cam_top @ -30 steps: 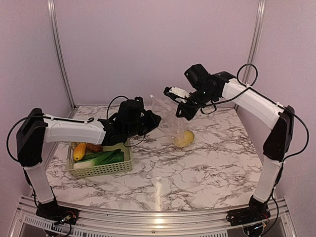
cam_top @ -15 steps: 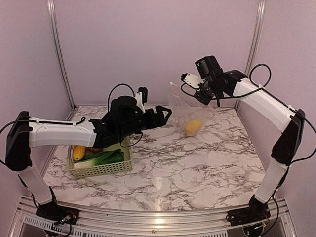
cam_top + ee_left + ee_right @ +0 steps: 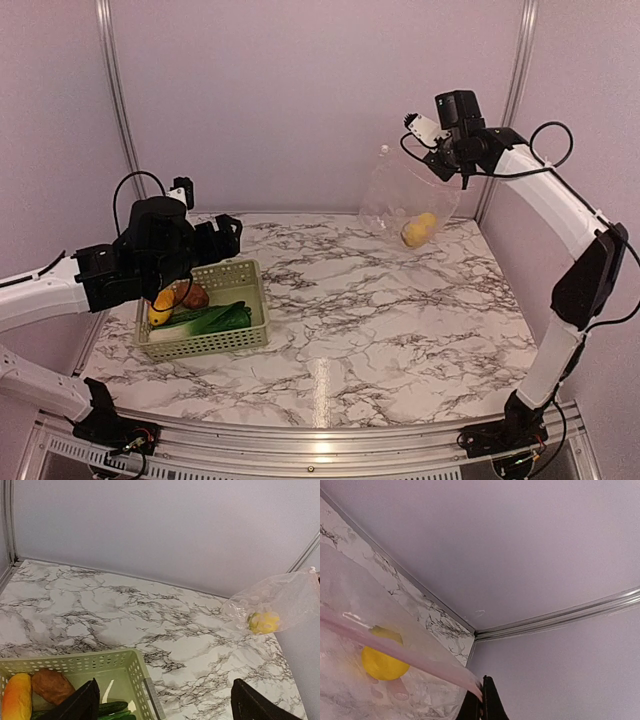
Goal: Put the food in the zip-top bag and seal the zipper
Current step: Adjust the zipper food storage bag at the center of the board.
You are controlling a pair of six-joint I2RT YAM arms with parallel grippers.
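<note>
Right pincer (image 3: 481, 703) holds the bag (image 3: 396, 200), lemon (image 3: 419, 229) inside

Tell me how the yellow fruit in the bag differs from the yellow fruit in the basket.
The bagged fruit is roundish, plain yellow; the basket fruit is longer, shading to orange. The bagged fruit hangs in the clear bag pinched by the right fingers; the basket fruit lies in the green basket beside a brown lump. Both are small toy produce.
</note>
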